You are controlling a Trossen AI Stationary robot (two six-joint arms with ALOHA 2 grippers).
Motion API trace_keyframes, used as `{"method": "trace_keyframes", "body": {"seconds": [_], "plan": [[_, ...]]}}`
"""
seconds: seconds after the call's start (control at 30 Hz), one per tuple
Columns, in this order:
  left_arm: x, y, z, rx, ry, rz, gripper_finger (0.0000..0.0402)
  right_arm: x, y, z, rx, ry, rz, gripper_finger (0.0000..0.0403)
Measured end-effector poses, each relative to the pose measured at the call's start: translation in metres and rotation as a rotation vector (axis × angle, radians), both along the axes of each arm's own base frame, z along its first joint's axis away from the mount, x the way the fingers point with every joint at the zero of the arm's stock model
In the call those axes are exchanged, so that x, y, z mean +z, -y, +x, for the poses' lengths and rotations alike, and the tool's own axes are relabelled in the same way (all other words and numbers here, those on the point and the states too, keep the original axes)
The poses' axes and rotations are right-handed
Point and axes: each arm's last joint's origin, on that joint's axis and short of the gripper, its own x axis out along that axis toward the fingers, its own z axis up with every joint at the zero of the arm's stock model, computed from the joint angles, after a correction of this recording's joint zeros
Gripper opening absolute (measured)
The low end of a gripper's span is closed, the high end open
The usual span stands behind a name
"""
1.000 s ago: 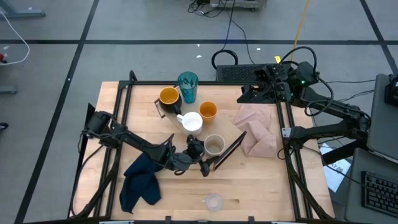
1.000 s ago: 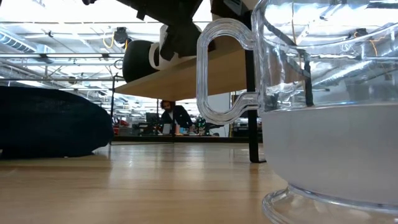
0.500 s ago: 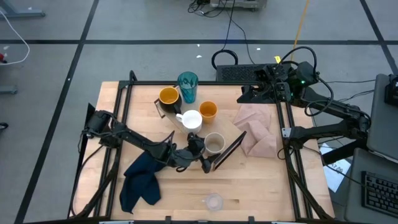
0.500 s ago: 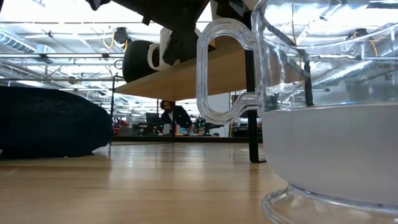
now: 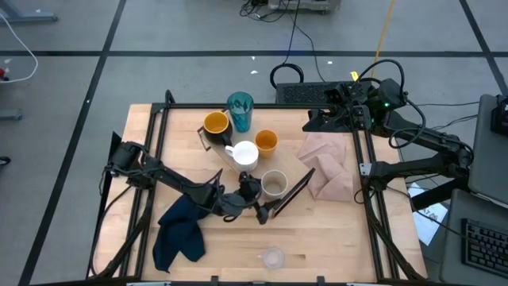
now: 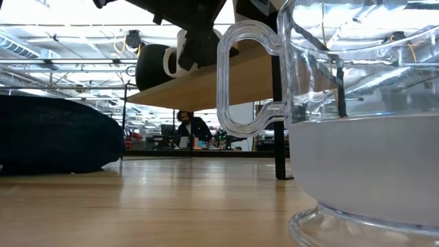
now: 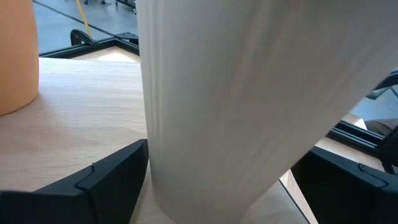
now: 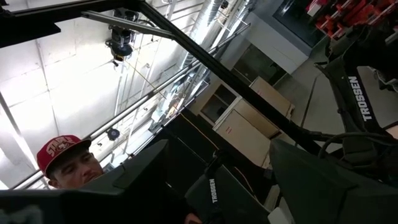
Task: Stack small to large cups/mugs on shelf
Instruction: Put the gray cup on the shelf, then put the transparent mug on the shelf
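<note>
Nearest the table's front edge, low in the high view, the small clear glass-like cup (image 5: 272, 257) stood alone on the bare wood, not yet on the shelf; it filled the right of the low view so fully that most of what lay behind it was blocked. To the lower left lay a crumpled dark blue cloth (image 5: 178, 230). At the centre, the left gripper (image 5: 259, 195) had just finished spreading its fingers (image 7: 93, 180) to their widest around the ribbed beige-grey cup (image 5: 273, 184). A strip of daylight showed beside one finger in the left wrist view, so I took the cup as let go. It stood upright at the near end of the long light-wood shelf (image 5: 289, 161). That looked like one placement done, with the arm due to back off. Beyond it along the board sat the white mug (image 5: 244, 154), the small orange cup (image 5: 265, 141), the yellow-orange mug with a dark handle (image 5: 215, 123) and the tall teal translucent tumbler (image 5: 240, 110). Whether these truly ran in size order was hard to judge from above. At the upper right the right gripper (image 5: 315, 122) waited near the pinkish-beige cloth (image 5: 329, 168), fingers apart on nothing. Its wrist view caught ceiling and a person in a red cap (image 8: 59, 152).
</note>
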Motion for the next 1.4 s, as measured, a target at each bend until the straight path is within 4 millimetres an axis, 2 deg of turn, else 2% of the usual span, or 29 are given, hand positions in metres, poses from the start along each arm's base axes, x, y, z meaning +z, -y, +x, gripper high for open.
{"method": "trace_keyframes", "body": {"seconds": [0.33,0.5,0.67,1.0,1.27,1.4], "plan": [[0.002,0.009,-0.004,-0.021,-0.003,0.027,0.0373,0.0,0.0,0.0,-0.001,0.001,-0.002,0.027],[0.017,0.013,-0.012,-0.036,0.006,0.066,0.0375,0.0,0.0,0.0,-0.001,0.001,-0.002,0.027],[0.02,0.014,-0.017,-0.024,-0.025,0.083,0.0378,0.0,0.0,0.0,-0.003,0.005,-0.008,0.027],[0.017,0.024,-0.023,-0.019,-0.054,0.073,0.0378,0.0,0.0,0.0,-0.002,0.005,-0.008,0.027],[0.016,0.039,-0.031,-0.043,-0.053,0.066,0.0376,0.0,0.0,0.0,-0.003,0.007,-0.011,0.027],[0.021,0.048,-0.038,-0.059,-0.027,0.008,0.0378,0.0,0.0,0.0,-0.008,0.016,-0.023,0.027]]}}
